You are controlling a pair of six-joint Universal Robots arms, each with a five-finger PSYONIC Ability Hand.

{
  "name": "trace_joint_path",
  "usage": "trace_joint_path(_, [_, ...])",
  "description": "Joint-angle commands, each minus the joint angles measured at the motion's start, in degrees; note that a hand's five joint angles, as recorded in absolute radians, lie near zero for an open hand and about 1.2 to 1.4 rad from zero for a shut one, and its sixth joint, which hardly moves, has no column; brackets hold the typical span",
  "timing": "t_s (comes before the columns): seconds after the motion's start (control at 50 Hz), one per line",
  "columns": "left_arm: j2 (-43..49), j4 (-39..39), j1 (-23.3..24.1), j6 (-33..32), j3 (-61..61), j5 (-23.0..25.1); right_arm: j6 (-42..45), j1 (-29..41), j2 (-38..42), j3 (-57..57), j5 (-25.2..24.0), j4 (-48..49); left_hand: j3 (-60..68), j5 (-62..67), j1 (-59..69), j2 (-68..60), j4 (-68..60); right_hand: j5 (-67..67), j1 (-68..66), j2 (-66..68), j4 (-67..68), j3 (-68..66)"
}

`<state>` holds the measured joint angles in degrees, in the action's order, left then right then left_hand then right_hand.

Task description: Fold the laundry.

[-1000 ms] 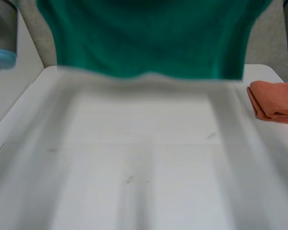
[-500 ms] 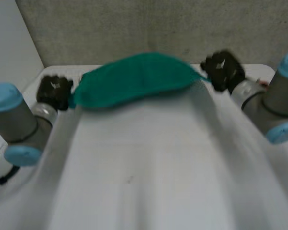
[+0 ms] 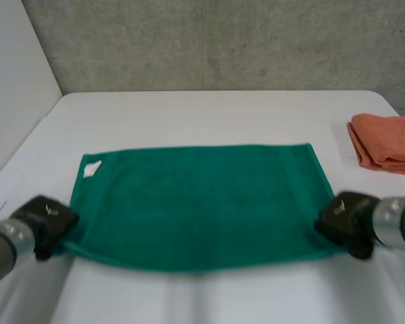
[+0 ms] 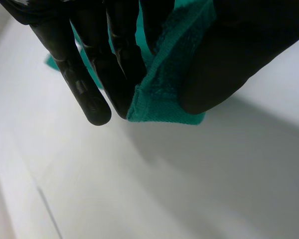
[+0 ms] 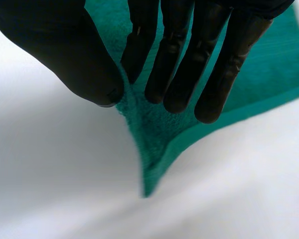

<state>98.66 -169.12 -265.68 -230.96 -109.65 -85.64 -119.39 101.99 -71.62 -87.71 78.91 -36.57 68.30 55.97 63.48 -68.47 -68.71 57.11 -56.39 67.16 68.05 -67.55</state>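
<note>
A green towel (image 3: 199, 202) lies spread flat on the white table (image 3: 209, 115), a small white label (image 3: 92, 169) near its far left corner. My left hand (image 3: 46, 223) pinches the towel's near left corner between thumb and fingers (image 4: 114, 64), the green corner (image 4: 162, 94) sticking out past them. At the near right corner my right hand (image 3: 347, 223) grips the same way, thumb (image 5: 74, 59) against fingers, with the towel's corner (image 5: 154, 149) hanging below.
A folded orange cloth (image 3: 386, 143) rests at the table's right edge. A concrete wall runs behind the table's far edge. Bare table surface lies beyond the towel and in front of it.
The towel was held up high a second ago, then swung out over the far table. Now it lies flat, and both hands have pulled back toward the near side.
</note>
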Motion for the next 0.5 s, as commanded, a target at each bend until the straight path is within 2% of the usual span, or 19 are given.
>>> trace_joint_path(0.02, [-4.2, 2.4, -0.3, -10.8, -5.8, 2.0, 6.9, -2.3, -4.1, -5.4, 0.7, 1.0, 11.7, 14.0, 16.5, -11.5, -11.3, 12.9, -23.6, 12.8, 12.0, -12.5])
trace_joint_path(0.1, [-2.9, -3.3, 0.8, -9.5, -2.2, 1.8, 3.3, -1.4, -2.1, -4.1, 1.1, 7.4, 11.7, 14.0, 16.5, -11.5, -11.3, 12.9, -23.6, 12.8, 12.0, -12.5])
trace_joint_path(0.18, [4.0, -12.0, 5.5, -4.6, 4.9, 0.8, -1.4, 0.4, 4.2, -0.1, 2.1, 16.6, 11.7, 14.0, 16.5, -11.5, -11.3, 12.9, -23.6, 12.8, 12.0, -12.5])
trace_joint_path(0.32, [15.7, -17.0, 8.5, 2.1, 17.4, -2.6, -3.7, 4.2, 12.9, 8.2, 5.5, 29.2, 11.7, 14.0, 16.5, -11.5, -11.3, 12.9, -23.6, 12.8, 12.0, -12.5])
trace_joint_path(0.5, [31.1, -24.0, 11.3, 1.8, 34.4, -9.7, -3.2, 5.5, 24.0, 20.4, 7.1, 40.8, 11.7, 14.0, 16.5, -11.5, -11.3, 12.9, -23.6, 12.8, 12.0, -12.5])
